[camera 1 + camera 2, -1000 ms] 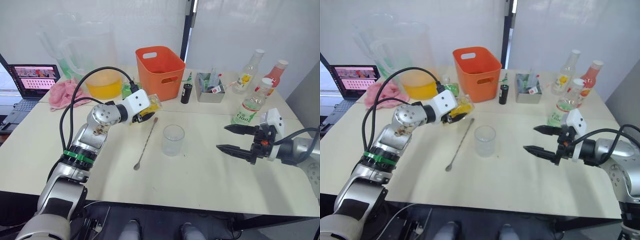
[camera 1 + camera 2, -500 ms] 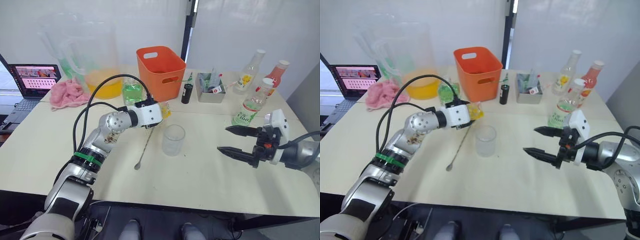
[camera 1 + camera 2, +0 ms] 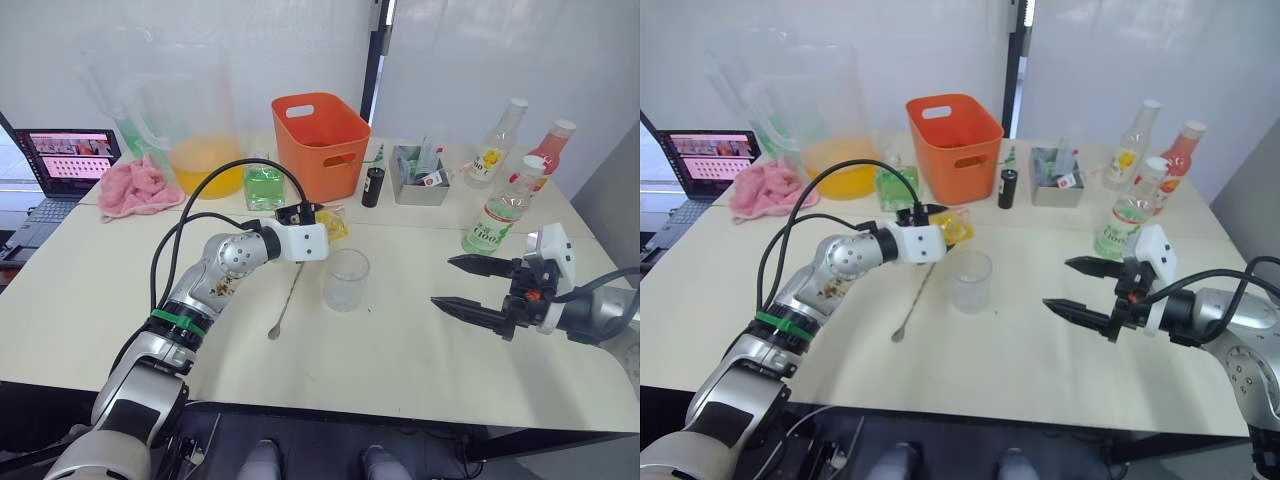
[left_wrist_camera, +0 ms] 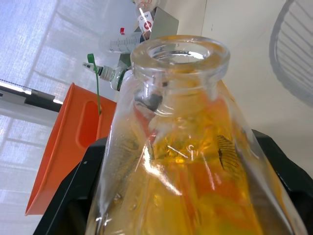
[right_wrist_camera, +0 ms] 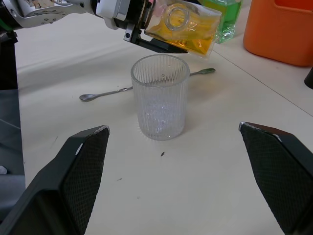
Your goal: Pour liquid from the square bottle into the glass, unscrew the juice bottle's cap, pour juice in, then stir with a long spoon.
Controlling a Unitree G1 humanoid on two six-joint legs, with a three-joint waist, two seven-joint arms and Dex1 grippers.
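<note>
The left end effector is clenched on the squat faceted clear-glass bottle of yellow liquid. It is tipped almost flat above the cream bench, long axis near horizontal, its open stopperless mouth toward the ribbed clear glass tumbler standing close by. The right wrist view looks into that mouth, and shows the thin metal long spoon lying behind the tumbler. The right end effector hovers released, well apart.
</note>
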